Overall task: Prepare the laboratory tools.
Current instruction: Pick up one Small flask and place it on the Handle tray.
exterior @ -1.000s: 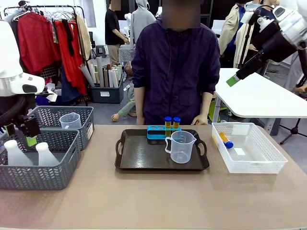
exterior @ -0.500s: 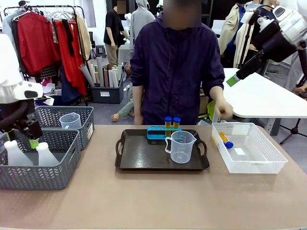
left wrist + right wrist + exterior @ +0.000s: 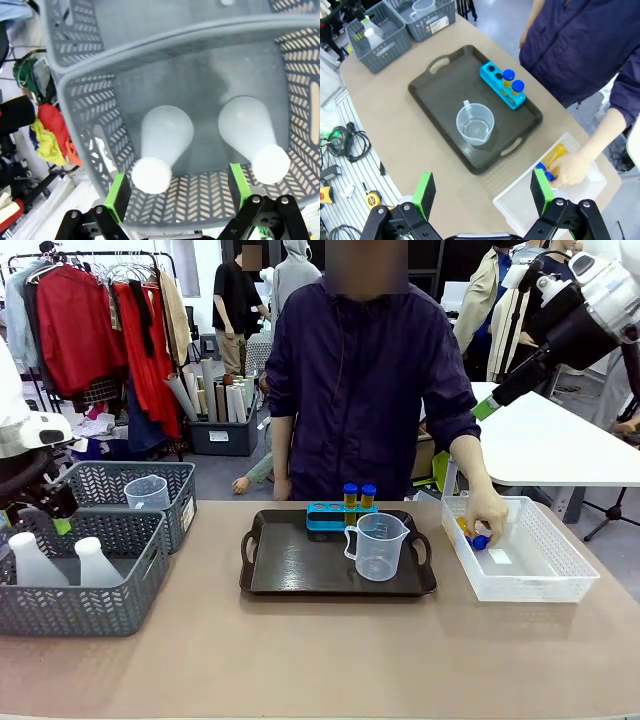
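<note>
Flasks [image 3: 165, 135], two of them, stand upright in the near grey basket [image 3: 90, 615] at lower left of the front view. Your left end effector [image 3: 178, 190] hangs straight above them, pads spread wide with nothing between; I judge it is lined up to come down on one neck. At centre the dark tray [image 3: 300, 575] looks like the collecting place. The measuring beaker [image 3: 378, 547] stands on it, and just behind it the blue rack [image 3: 330, 513] carries two capped tubes [image 3: 350, 496] in its right holes, with the left holes free. At right the person's hand [image 3: 488, 515] reaches into the white mesh basket [image 3: 525, 597] onto a lying tube [image 3: 552, 155], probably bound for the rack. Your right end effector [image 3: 482, 191] waits wide and empty high over the tabletop [image 3: 320, 660], clear of that hand. A second beaker [image 3: 147, 492] sits in the far grey basket [image 3: 110, 480].
</note>
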Robot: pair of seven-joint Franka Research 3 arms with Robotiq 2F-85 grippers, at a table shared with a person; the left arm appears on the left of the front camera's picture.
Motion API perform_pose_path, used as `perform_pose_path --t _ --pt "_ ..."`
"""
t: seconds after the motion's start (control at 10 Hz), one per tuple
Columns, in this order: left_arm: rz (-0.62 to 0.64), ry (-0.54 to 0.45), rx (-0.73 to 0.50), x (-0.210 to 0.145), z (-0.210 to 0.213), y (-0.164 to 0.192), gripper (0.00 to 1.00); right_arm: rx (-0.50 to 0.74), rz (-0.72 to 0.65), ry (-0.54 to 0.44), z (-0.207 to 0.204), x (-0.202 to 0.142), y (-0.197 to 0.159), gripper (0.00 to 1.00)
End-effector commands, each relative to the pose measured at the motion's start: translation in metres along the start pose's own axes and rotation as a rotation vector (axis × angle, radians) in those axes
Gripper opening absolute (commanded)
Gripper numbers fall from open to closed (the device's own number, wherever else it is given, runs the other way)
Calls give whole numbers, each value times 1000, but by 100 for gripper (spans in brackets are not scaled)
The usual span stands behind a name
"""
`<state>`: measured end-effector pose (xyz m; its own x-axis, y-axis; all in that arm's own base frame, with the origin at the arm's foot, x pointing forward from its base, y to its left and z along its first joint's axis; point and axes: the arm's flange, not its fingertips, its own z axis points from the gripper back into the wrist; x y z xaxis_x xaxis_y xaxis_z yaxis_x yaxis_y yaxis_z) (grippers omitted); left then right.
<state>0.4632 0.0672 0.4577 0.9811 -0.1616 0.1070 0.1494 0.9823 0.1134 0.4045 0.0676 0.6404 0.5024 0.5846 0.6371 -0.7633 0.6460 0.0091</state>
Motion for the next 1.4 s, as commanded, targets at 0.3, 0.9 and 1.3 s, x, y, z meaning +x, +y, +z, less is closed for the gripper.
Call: perform_pose_path --t 0.3,0.9,1.3 --pt "69 32 -38 -5 -20 31 100 14 -5 -16 0 0 0 100" --pt "65 41 -51 -11 -43 35 66 14 -5 -16 0 0 0 100" --pt "75 39 -59 -10 -43 36 0 14 -5 -16 0 0 0 100"
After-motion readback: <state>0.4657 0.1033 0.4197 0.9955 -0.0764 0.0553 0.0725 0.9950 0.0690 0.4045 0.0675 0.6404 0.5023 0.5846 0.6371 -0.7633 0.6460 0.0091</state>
